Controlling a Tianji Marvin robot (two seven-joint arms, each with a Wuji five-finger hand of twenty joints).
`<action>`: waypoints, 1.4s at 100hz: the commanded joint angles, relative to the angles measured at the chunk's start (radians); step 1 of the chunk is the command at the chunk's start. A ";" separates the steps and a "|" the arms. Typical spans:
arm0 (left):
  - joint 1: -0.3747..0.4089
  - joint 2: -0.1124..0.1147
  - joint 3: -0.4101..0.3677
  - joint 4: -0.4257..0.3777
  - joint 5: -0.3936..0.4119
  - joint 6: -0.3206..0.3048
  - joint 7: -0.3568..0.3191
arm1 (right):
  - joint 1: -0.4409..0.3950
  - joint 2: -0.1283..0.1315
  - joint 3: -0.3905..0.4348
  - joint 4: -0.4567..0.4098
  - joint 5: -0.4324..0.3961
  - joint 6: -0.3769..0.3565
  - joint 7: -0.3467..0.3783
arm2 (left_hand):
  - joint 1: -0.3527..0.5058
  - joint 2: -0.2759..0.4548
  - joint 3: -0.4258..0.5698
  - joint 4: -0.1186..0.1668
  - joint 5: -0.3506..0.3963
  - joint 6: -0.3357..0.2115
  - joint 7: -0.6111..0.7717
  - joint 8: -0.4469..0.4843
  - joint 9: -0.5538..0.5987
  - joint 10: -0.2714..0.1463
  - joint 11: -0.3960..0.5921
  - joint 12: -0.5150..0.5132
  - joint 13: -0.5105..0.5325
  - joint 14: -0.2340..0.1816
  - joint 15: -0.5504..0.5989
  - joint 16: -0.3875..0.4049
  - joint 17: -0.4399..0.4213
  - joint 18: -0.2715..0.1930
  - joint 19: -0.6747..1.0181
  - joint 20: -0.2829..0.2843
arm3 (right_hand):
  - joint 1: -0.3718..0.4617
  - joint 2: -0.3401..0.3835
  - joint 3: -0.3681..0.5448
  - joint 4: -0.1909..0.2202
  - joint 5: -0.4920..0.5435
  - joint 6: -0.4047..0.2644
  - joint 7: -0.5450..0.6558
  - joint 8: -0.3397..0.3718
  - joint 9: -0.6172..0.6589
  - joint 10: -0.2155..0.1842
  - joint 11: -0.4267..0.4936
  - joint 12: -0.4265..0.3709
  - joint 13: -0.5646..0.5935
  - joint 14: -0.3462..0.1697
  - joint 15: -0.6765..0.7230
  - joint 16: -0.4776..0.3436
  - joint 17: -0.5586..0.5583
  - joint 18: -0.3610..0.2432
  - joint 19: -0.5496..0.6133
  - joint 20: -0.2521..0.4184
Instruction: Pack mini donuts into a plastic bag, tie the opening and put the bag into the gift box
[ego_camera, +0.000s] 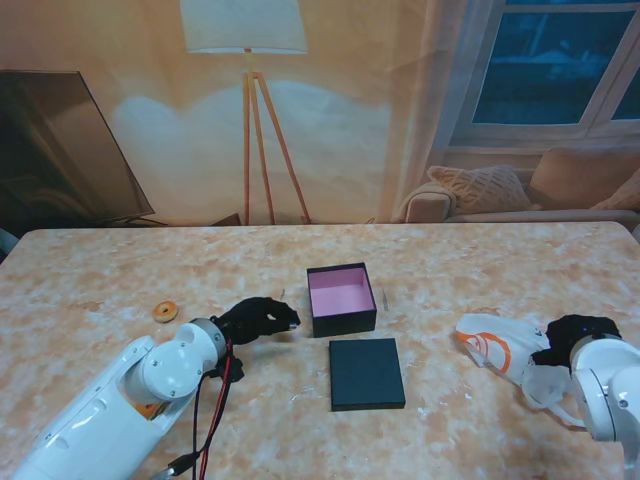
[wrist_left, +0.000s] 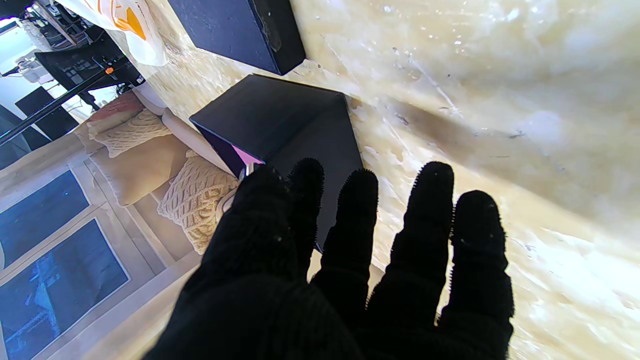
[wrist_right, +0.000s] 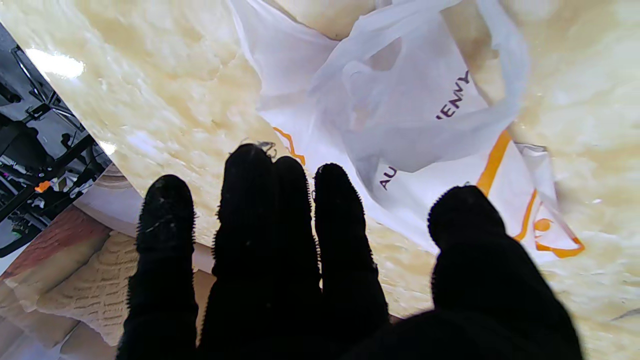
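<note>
Donut (ego_camera: 166, 312) lies unpacked on the desk (ego_camera: 100, 270) left of the open gift box (ego_camera: 341, 299), the flat bag (ego_camera: 495, 352) right of it, both hands (ego_camera: 262, 320) (ego_camera: 580, 330) spread and empty, so every step remains.

My right hand (wrist_right: 310, 260) has its black fingers (wrist_right: 250, 200) spread, holding nothing, right by the crumpled white plastic bag (wrist_right: 400, 115) with orange print on the marbled table (wrist_right: 150, 100).

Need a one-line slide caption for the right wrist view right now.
Right hand, fingers spread and empty, hovering beside the crumpled white plastic bag on the marbled table.
</note>
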 joint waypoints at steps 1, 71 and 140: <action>0.005 -0.002 -0.003 -0.008 0.003 0.002 -0.012 | 0.002 -0.002 -0.008 0.007 0.005 0.007 0.028 | 0.032 -0.003 -0.009 0.008 0.002 -0.022 0.010 0.007 -0.018 -0.010 0.001 0.003 0.000 0.007 0.008 0.000 -0.010 -0.001 -0.001 -0.005 | 0.012 0.048 -0.027 0.030 0.027 0.019 0.007 0.014 0.023 0.015 0.016 0.015 0.019 0.012 0.029 0.033 0.002 0.011 0.019 0.018; 0.008 -0.002 -0.007 -0.009 0.005 -0.002 -0.010 | 0.085 0.004 -0.066 0.064 0.001 0.041 0.151 | 0.032 -0.003 -0.009 0.008 0.003 -0.022 0.011 0.007 -0.018 -0.009 0.001 0.003 0.002 0.007 0.010 0.001 -0.010 -0.001 -0.001 -0.005 | 0.217 -0.096 -0.021 0.012 0.002 -0.114 0.387 -0.040 0.094 -0.060 0.109 0.054 0.089 -0.039 0.077 0.022 0.029 -0.014 0.027 0.003; 0.010 -0.001 -0.012 -0.010 0.006 -0.003 -0.011 | 0.163 0.038 -0.106 0.130 0.254 -0.007 0.051 | 0.031 -0.002 -0.009 0.007 0.002 -0.021 0.010 0.007 -0.020 -0.009 0.001 0.003 0.001 0.008 0.010 0.001 -0.011 0.000 -0.002 -0.005 | 0.196 -0.161 0.311 -0.036 0.034 -0.232 0.558 0.137 0.173 -0.157 0.257 0.109 0.190 -0.106 0.180 0.020 0.078 -0.026 0.061 -0.016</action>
